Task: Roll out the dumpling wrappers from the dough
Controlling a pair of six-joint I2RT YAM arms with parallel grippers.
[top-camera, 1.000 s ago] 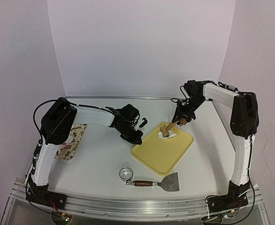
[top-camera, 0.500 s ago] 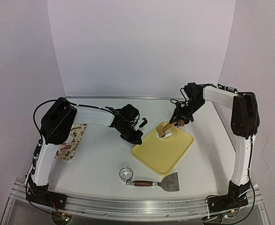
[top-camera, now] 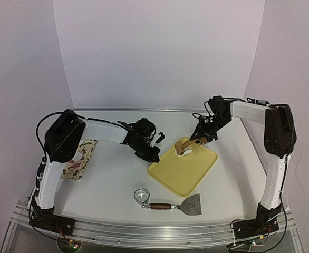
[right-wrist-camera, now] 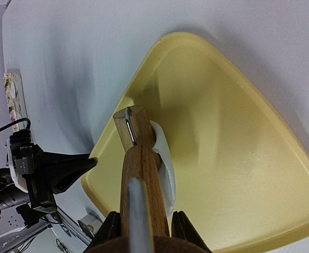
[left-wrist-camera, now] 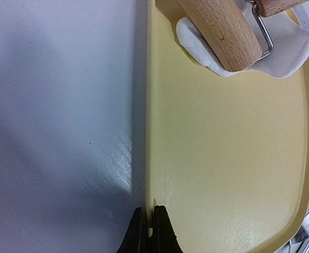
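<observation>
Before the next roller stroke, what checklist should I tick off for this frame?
1. Grip: right gripper shut on the roller handle: ok.
2. Contact: roller resting on the dough: ok.
3. Hold: left gripper pinching the tray rim: ok.
4. Shape: dough a thin round wrapper: not ok, irregular thick patch near the tray's corner.
5. Clearance: ring cutter and scraper off the tray: ok.

Top wide; 2 wrist close-ups share dough [left-wrist-camera: 292,50], tray [left-wrist-camera: 223,158].
</observation>
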